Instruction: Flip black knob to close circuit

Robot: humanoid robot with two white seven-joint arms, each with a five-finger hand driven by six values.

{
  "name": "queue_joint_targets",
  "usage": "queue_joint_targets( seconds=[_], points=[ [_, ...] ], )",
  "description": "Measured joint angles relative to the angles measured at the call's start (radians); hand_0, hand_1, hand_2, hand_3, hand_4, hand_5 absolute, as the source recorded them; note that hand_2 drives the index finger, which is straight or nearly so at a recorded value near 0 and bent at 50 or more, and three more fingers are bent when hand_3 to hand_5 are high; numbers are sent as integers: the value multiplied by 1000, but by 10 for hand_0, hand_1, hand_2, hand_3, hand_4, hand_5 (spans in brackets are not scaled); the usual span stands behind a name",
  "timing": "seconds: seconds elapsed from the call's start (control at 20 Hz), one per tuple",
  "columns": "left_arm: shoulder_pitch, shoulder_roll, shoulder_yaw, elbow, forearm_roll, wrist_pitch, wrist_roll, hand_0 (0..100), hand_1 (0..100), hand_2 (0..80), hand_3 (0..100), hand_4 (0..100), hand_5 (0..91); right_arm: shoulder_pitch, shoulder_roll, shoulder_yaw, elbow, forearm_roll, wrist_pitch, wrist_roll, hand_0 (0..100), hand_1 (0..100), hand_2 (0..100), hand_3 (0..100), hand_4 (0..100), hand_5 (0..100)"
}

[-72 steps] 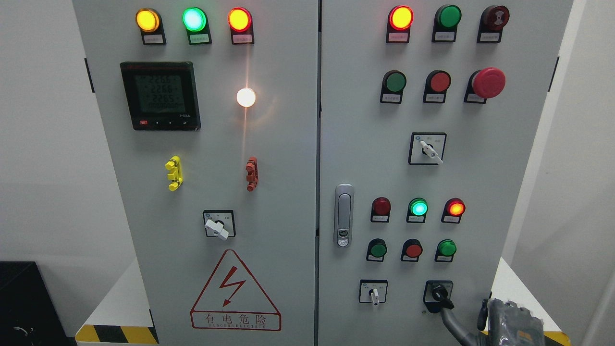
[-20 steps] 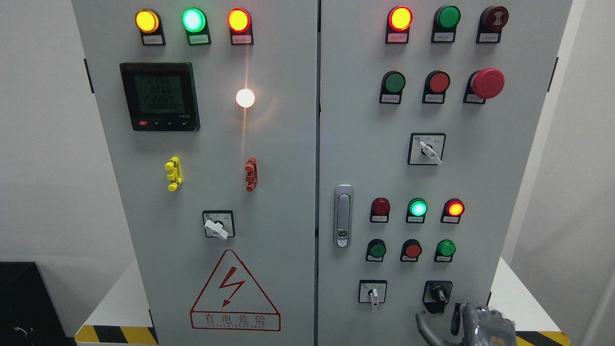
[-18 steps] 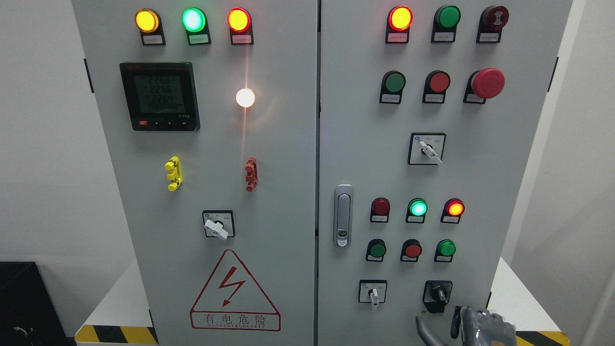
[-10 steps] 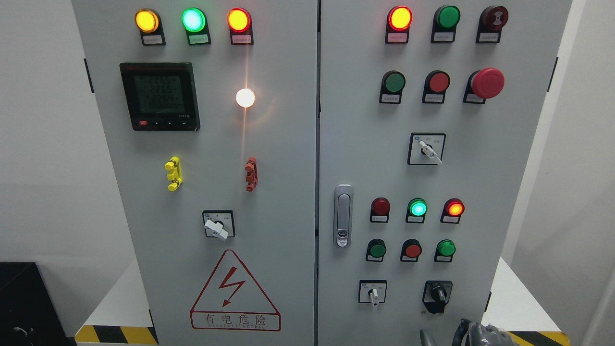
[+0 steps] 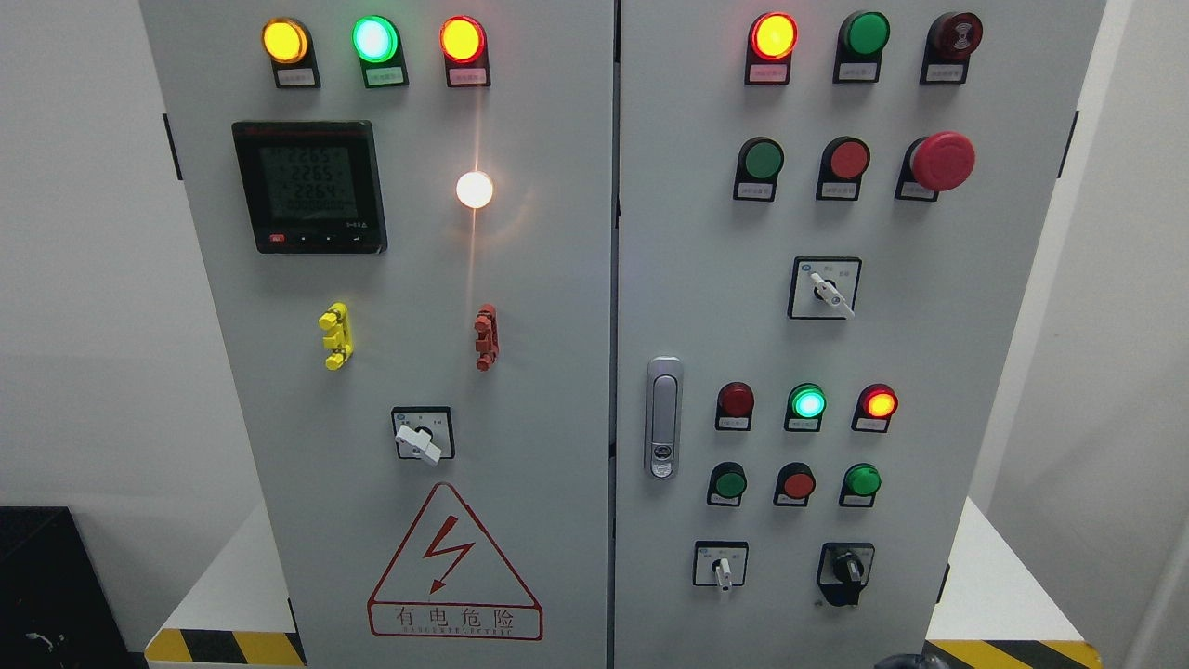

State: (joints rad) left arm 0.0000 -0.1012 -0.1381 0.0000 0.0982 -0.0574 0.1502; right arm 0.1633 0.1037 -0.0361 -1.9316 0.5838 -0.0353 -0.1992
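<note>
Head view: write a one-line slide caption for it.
Grey control cabinet with lit indicator lamps; black knob at lower right stands upright, no hand touching it.

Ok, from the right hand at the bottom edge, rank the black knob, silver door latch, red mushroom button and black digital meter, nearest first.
1. black rotary knob: lower right, just above the right hand, of which only a sliver shows.
2. silver door latch: by the centre seam.
3. red mushroom button: upper right.
4. black digital meter: upper left.
</note>
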Motion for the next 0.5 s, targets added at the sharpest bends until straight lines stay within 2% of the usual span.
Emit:
queue_joint_targets(
  seconds=[0.15,0.4,0.5],
  points=[
    [0,0,0,0,0,0,0,120,556,0,0,0,0,30,1,9,-19,-171,-23,0,0,69,249,435,400,304],
    [0,0,0,0,0,0,0,120,556,0,0,0,0,62,3,18,-41,-409,-49,90,0,42,129,300,281,177],
    [0,0,0,0,0,0,0,120,556,0,0,0,0,71,4,21,-46,-465,-64,125,0,29,81,237,200,66]
  ],
)
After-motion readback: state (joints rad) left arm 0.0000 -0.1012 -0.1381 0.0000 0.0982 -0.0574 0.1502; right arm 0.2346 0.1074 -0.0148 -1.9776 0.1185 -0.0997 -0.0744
